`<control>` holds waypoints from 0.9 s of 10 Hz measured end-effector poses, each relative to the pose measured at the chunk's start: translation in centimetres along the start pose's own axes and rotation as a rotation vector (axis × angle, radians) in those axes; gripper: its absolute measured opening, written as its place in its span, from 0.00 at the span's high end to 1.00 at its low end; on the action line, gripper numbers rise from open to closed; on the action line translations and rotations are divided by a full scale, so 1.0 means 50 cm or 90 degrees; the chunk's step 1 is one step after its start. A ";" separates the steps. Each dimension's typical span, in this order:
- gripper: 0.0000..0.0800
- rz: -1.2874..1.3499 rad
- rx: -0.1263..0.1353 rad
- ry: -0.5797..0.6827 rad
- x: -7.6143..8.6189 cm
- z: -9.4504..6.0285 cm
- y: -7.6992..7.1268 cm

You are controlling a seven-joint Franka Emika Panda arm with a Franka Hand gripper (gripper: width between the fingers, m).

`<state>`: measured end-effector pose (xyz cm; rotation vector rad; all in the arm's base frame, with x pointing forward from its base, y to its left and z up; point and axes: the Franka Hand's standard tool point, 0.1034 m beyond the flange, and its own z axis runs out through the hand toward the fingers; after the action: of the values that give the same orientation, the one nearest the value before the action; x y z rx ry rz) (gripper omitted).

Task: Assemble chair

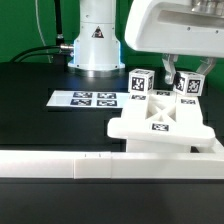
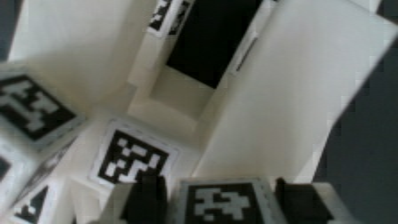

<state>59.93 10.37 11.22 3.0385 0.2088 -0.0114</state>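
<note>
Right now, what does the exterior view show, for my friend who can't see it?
A white robot pincer hangs over a partly built white chair with black-and-white tags on a black table. A flat marker board lies on the view's left, and a long white rail crosses the front.
</note>
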 end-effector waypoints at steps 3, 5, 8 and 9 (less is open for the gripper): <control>0.64 0.124 0.001 0.000 0.000 0.000 -0.004; 0.64 0.273 0.036 -0.007 -0.004 0.002 -0.007; 0.64 0.460 0.086 -0.016 -0.001 0.003 -0.013; 0.64 0.503 0.086 -0.019 -0.001 0.003 -0.014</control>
<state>59.81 11.02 11.01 3.0116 -1.0208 -0.0132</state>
